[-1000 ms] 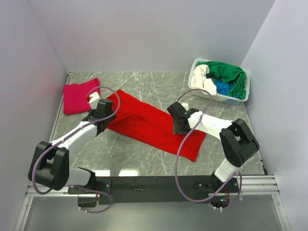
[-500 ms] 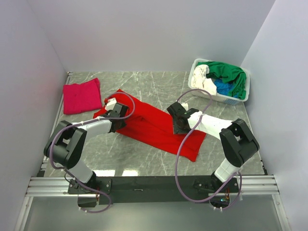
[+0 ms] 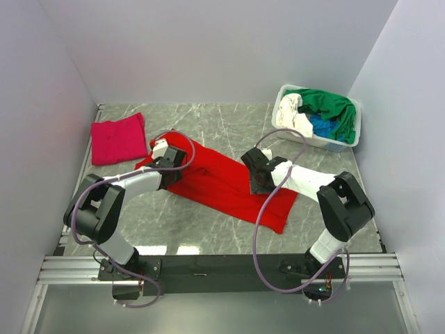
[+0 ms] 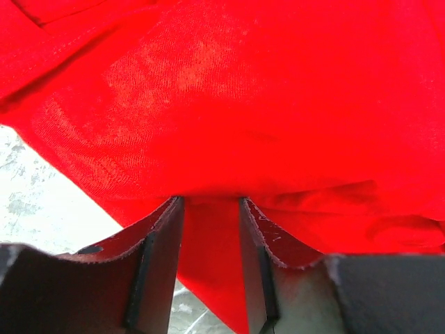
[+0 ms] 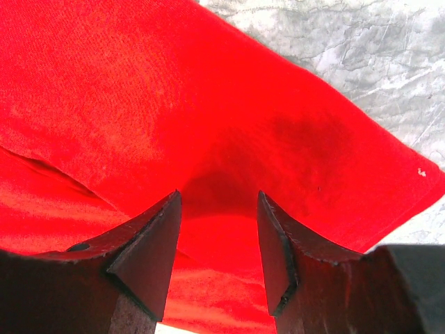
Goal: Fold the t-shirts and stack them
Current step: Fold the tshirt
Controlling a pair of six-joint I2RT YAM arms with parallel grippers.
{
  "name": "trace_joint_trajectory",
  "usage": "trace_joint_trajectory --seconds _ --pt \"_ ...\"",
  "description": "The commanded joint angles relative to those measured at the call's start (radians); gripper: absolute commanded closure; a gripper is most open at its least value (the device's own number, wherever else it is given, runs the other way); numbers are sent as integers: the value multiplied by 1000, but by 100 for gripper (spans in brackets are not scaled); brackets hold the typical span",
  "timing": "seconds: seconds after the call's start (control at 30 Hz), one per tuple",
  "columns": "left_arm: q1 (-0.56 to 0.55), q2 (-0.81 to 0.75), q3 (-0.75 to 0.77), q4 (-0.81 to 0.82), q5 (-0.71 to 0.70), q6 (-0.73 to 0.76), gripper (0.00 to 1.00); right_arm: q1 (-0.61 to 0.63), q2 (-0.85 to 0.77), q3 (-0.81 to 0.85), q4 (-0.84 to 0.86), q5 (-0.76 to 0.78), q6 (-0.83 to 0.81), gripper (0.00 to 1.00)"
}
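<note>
The bright red t-shirt lies spread diagonally across the middle of the table, its left end turned over onto itself. My left gripper sits on that left end; in the left wrist view its jaws stand a narrow gap apart with red cloth beneath them. My right gripper rests on the shirt's right part; in the right wrist view red cloth fills the gap between its jaws. A folded magenta-pink t-shirt lies at the far left.
A white plastic basket at the far right corner holds a green shirt, a white shirt and a blue shirt. Walls close in the table on the left, back and right. Purple cables loop over both arms.
My left gripper has swung right from the shirt's far-left end onto the shirt. The right arm has not moved.
</note>
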Motion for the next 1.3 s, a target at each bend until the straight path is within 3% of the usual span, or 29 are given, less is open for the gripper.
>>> trace_joint_trajectory --seconds 0.0,0.13,0.47,0.7,0.87,1.27 --pt "-5 -28 20 8 -38 -12 57 9 8 12 27 16 -8 45" --pt "-5 -10 34 3 -43 -1 57 7 25 16 32 10 -10 45" --pt "-5 24 31 18 -32 1 75 7 24 2 37 13 -11 45" --pt "-5 19 16 23 -6 5 76 6 13 -10 38 16 -5 45" --pt "-7 4 5 24 9 2 99 7 7 -13 35 18 -2 45" --pt "-45 -174 2 -6 89 -25 99 7 -16 -21 29 28 6 45"
